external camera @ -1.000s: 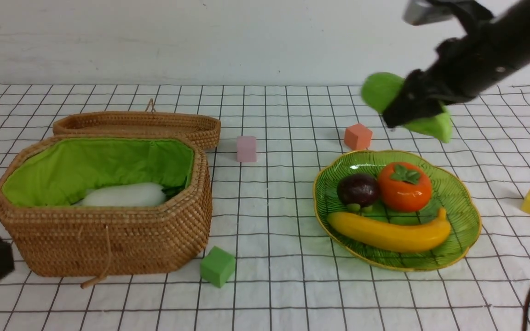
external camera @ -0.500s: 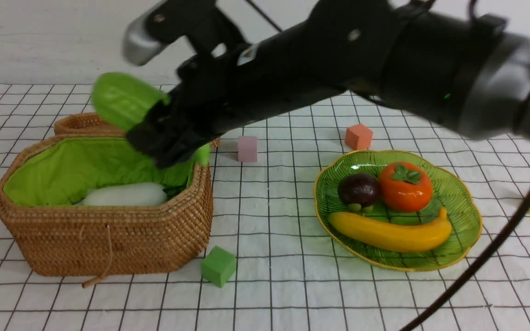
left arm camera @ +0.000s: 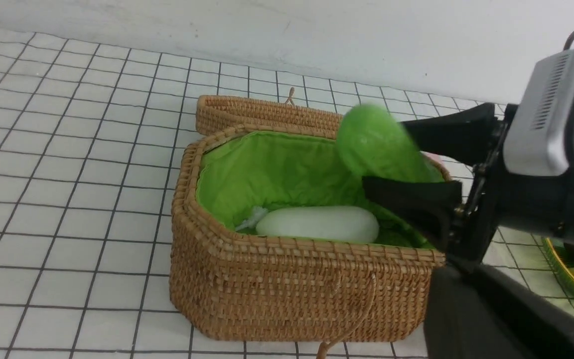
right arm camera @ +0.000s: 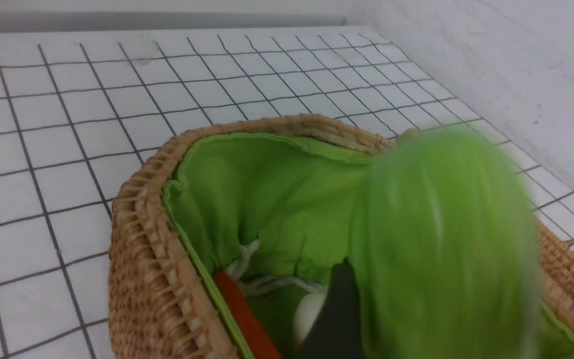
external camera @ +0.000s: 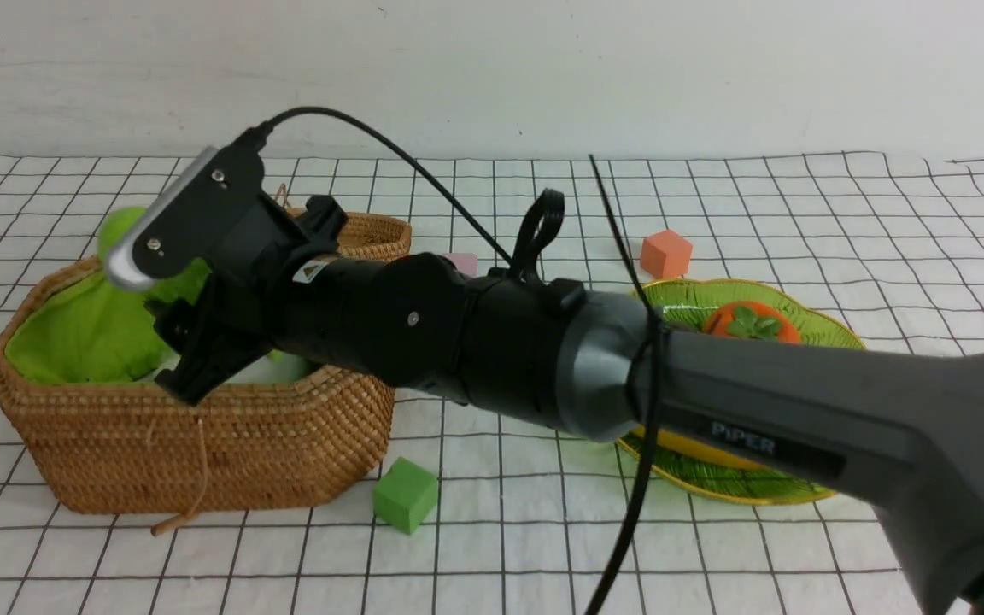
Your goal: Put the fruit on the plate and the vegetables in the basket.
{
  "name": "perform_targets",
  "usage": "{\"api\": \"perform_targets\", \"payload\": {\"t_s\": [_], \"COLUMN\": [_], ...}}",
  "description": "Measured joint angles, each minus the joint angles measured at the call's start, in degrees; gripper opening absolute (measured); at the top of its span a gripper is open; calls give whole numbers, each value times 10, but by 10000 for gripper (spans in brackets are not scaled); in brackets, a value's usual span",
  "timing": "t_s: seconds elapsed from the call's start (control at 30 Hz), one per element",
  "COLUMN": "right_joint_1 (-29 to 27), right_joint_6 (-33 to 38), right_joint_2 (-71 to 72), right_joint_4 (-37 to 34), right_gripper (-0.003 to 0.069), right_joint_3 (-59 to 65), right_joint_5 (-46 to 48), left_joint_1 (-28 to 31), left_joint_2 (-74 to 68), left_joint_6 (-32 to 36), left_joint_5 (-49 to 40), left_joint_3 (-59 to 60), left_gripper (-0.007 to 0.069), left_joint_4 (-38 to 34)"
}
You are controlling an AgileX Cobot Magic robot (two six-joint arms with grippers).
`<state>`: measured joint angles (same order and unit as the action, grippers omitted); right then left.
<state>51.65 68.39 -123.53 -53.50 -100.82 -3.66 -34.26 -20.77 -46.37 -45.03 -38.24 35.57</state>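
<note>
I have the right gripper [left arm camera: 411, 164] reached across over the basket [external camera: 202, 444], its two black fingers [left arm camera: 406, 197] spread wide; the cucumber [left arm camera: 376, 144] sits between them, blurred in both wrist views, and I cannot tell whether the pads touch it or it hangs free; to my eye the pincer reads as released rather than clenched. The cucumber is above the basket's green lining [left arm camera: 267, 169], over the side nearer the plate [external camera: 799, 318]; below it the white radish [left arm camera: 319, 224] lies on the basket floor, and the right wrist view shows the orange carrot [right arm camera: 244, 319] along the inner wall just beside the radish. On the plate I make out the persimmon [external camera: 748, 323] and a sliver of the banana [external camera: 697, 448] under the arm; the mangosteen is hidden. My left gripper shows only as a dark blur at the bottom right of the left wrist view; I take it as clamped shut on nothing I can see.
</note>
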Motion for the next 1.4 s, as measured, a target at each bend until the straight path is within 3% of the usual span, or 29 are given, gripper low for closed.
{"api": "perform_targets", "payload": {"t_s": [0.2,0.37,0.47,0.53,0.6,0.63,0.73,0.8,0.83,0.97,1.17,1.4], "right_joint_1": [0,-14,-36,-56,-66,-78,-90,-92,-92,-91,-91,-91], "right_joint_6": [2,-47,-150,-258,-307,-382,-502,-558,-607,-698,-777,-828], "right_joint_2": [21,107,188,240,263,293,330,346,364,434,579,727], "right_joint_4": [-22,-17,65,153,199,268,369,400,429,467,473,473], "right_gripper": [668,592,542,512,497,474,435,411,383,272,95,1], "right_joint_3": [0,8,10,10,10,10,12,18,32,112,298,459], "right_joint_5": [26,204,369,484,541,628,732,743,747,750,752,754], "left_joint_1": [0,0,0,0,0,0,0,0,0,0,0,0], "left_joint_2": [0,0,0,1,3,13,49,66,95,171,216,216], "left_joint_6": [0,10,48,101,141,200,312,346,394,472,489,491], "left_joint_5": [19,70,100,118,123,126,130,132,136,147,166,168], "left_joint_3": [0,0,0,0,0,1,13,23,37,84,153,210], "left_gripper": [29,29,29,29,29,29,29,29,29,29,29,29], "left_joint_4": [-2,-21,-68,-127,-162,-231,-335,-376,-426,-518,-547,-547]}}
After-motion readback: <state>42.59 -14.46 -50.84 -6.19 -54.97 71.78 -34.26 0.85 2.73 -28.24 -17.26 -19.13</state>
